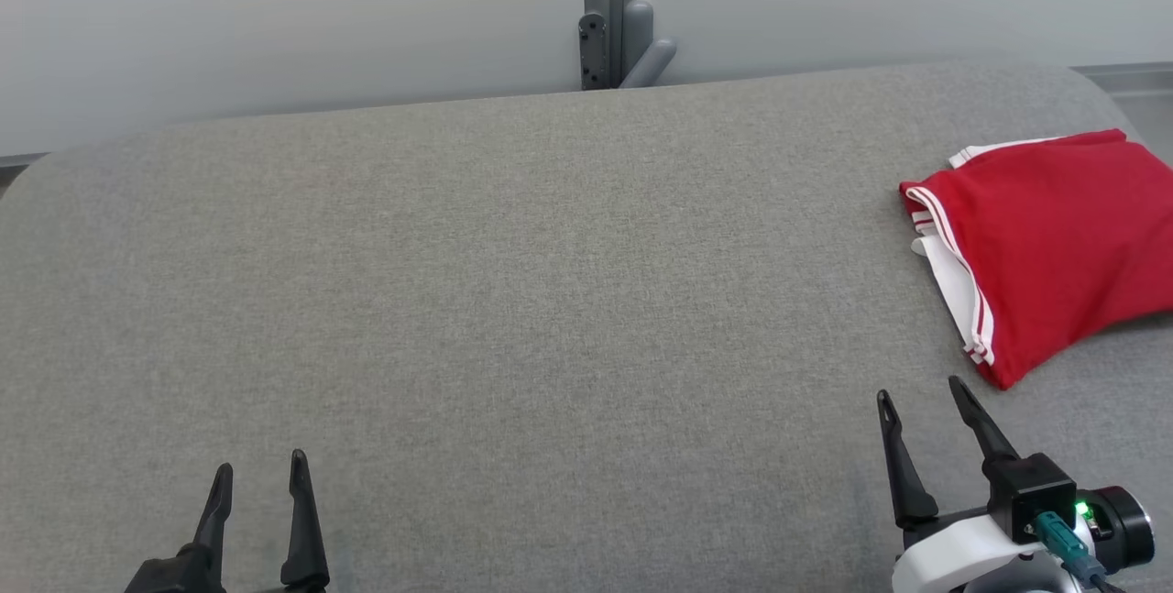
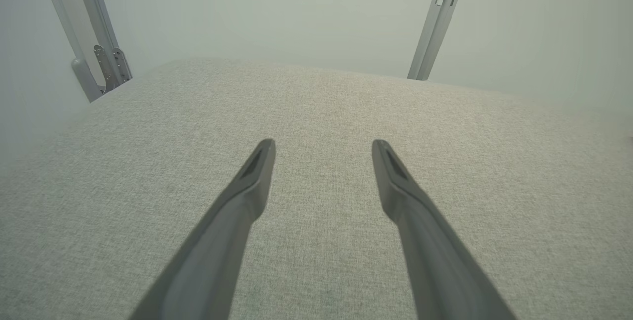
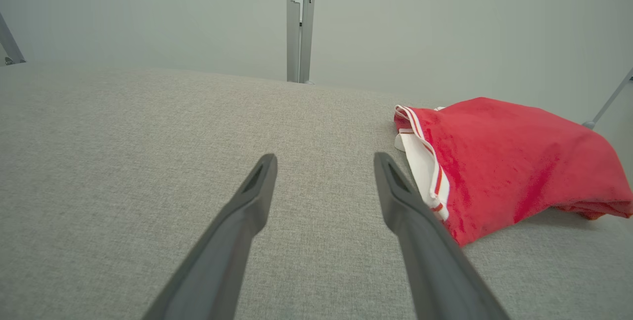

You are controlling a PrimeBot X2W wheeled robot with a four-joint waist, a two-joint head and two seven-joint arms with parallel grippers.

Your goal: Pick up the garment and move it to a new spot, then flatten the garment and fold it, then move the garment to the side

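The right tool (image 1: 919,388) is spread, its two long dark fingers (image 3: 237,231) standing well apart, and the grey cloth of the surface (image 1: 513,281) shows through the gap between them. It hovers near the garment (image 1: 1054,245), just short of the garment's nearest corner and a little to the garment's left. In the right wrist view one finger overlaps the garment's striped edge, but whether it touches the cloth cannot be told. A small green light (image 1: 1083,510) glows on the wrist behind this tool, with a teal plug (image 1: 1063,543) beside it.

The left tool (image 1: 260,461) is spread as well, its fingers parted over bare grey cloth. It sits well apart from the garment, far off to the garment's left.

The garment is red with white trim and thin red and white stripes along its left edge. It lies folded into a compact, slightly puffy bundle, flat on the surface. Its right side runs out of the head view, and in the right wrist view its far right end droops toward the surface's rim.

The surface under the garment is covered in a grey woven fabric and has rounded corners. Beyond the garment and to its left, a grey metal post (image 1: 609,16) with a bracket stands at the surface's back edge, against a pale wall (image 1: 275,16).
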